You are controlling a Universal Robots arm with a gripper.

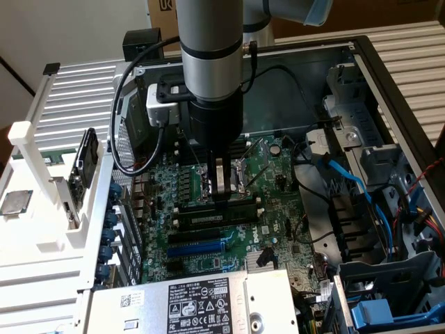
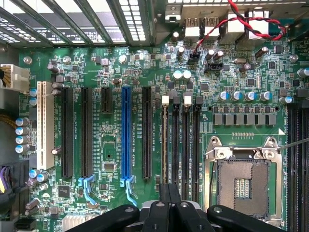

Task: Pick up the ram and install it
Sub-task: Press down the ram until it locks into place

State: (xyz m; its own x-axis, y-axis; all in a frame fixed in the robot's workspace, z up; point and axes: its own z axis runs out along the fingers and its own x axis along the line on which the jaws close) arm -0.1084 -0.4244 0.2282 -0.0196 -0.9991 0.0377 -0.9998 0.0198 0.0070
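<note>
The ram (image 1: 212,216) stands on edge in one of the long black memory slots of the green motherboard (image 1: 278,209), inside the open computer case. In the wrist view the ram (image 2: 165,145) is a thin strip in the slot nearest the blue expansion slot. My gripper (image 1: 222,197) hangs straight down over it, fingers shut together with nothing between them. The dark fingertips (image 2: 164,193) sit over about the middle of that slot. I cannot tell whether they touch the ram's top edge.
The CPU socket (image 2: 241,179) lies just beside the memory slots. The blue expansion slot (image 2: 126,133) and black slots are on the other side. A labelled metal box (image 1: 188,306) covers the near case edge. Blue cables (image 1: 348,181) run on the exterior view's right, and a white rack (image 1: 42,209) stands at its left.
</note>
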